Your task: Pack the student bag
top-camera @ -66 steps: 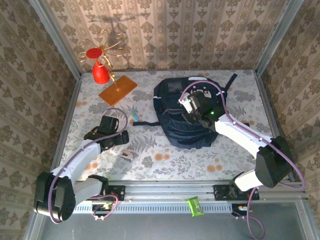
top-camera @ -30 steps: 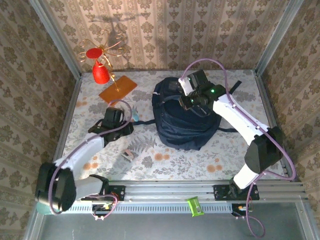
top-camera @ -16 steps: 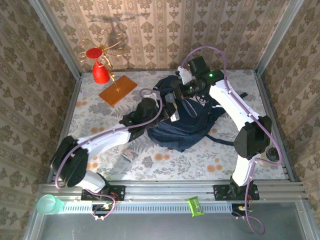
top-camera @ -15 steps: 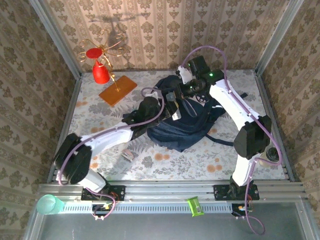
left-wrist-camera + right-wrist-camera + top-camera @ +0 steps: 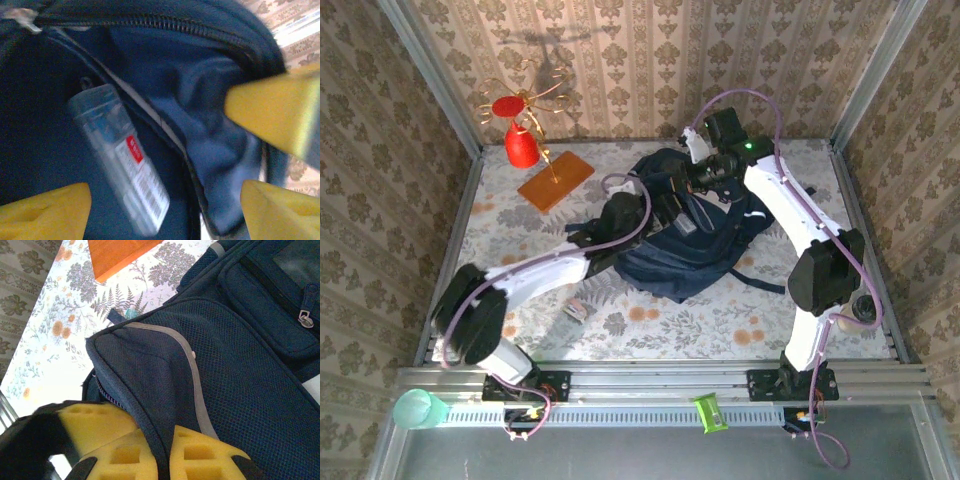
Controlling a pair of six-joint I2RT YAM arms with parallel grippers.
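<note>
The student bag [image 5: 705, 245], a large dark navy backpack, lies mid-table with its top opening raised. My right gripper [image 5: 704, 178] is shut on the bag's rim; in the right wrist view its yellow pads [image 5: 125, 450] pinch the navy fabric edge [image 5: 150, 405]. My left arm [image 5: 550, 270] reaches into the opening. Inside the bag [image 5: 210, 130], my left gripper [image 5: 162, 207] stands open, its yellow fingertips [image 5: 45, 210] far apart. A clear plastic case with a white and red label [image 5: 120, 165] lies loose on the lining between them.
A red cone ornament with gold wire [image 5: 523, 140] and an orange board [image 5: 556, 180] stand at the back left. A small pale object [image 5: 576, 310] lies on the floral cloth near the left arm. A green item [image 5: 708, 412] and a teal cup [image 5: 417, 408] sit by the front rail.
My left arm has swung right and gone into the bag, and its jaws have opened, letting go of the clear case. The right gripper has lifted the bag's rim up and back.
</note>
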